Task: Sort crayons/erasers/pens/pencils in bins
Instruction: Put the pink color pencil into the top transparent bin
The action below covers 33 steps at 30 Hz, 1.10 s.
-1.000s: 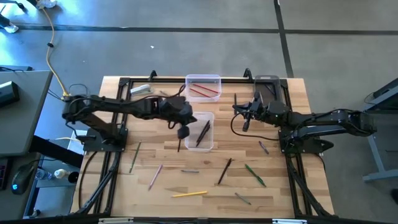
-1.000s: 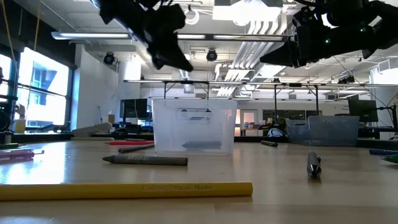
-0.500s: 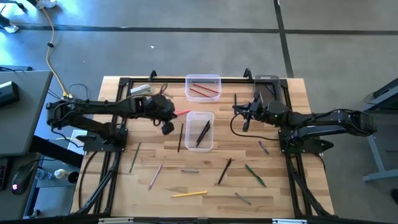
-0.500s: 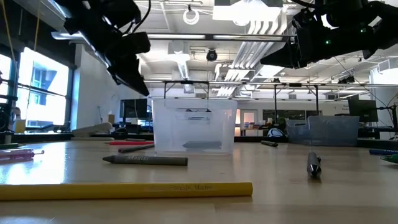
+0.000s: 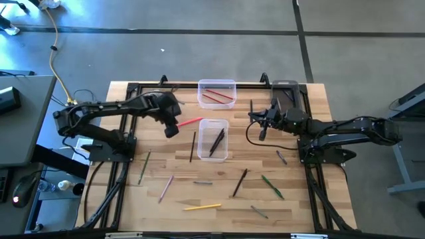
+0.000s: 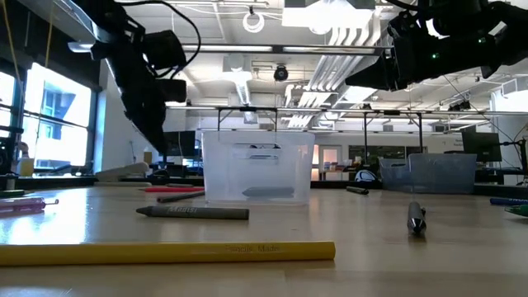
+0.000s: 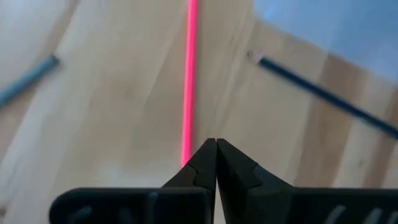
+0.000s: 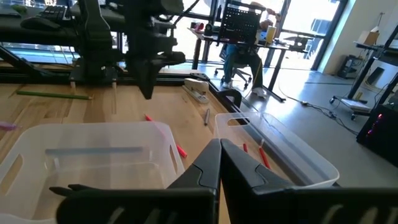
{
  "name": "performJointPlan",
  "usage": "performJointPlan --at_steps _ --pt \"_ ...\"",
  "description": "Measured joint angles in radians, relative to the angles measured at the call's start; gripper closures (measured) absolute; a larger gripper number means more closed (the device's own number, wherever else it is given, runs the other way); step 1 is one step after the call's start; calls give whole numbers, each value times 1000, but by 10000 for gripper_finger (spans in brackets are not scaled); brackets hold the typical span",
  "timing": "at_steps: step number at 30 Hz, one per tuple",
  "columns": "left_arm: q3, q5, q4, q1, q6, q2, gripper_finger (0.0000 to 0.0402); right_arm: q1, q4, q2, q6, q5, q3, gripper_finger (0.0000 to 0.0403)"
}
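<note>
1. Pink pencil lies on the wooden table, just beside the clear middle bin.
2. Left gripper hovers over its end, fingers pressed together (holding nothing).
3. Right gripper waits closed near the dark bin.

Grey concrete floor, bright windows, exposed ceiling ducts.

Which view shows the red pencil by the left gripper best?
The left wrist view: the red pencil runs straight out from the shut left gripper. The high view shows it small beside the clear bin; the right wrist view catches only bits; the low view shows it small too.
</note>
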Motion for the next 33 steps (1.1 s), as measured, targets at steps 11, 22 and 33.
performJointPlan --at_steps 11,22,33 --pt "-8 -14 68 8 -18 202 340 0 -6 0 -1 0 0 403" --pt "-5 -20 60 9 15 251 298 0 -6 0 -1 0 0 403" --pt "-56 -20 91 9 10 243 369 0 -6 0 -1 0 0 403"
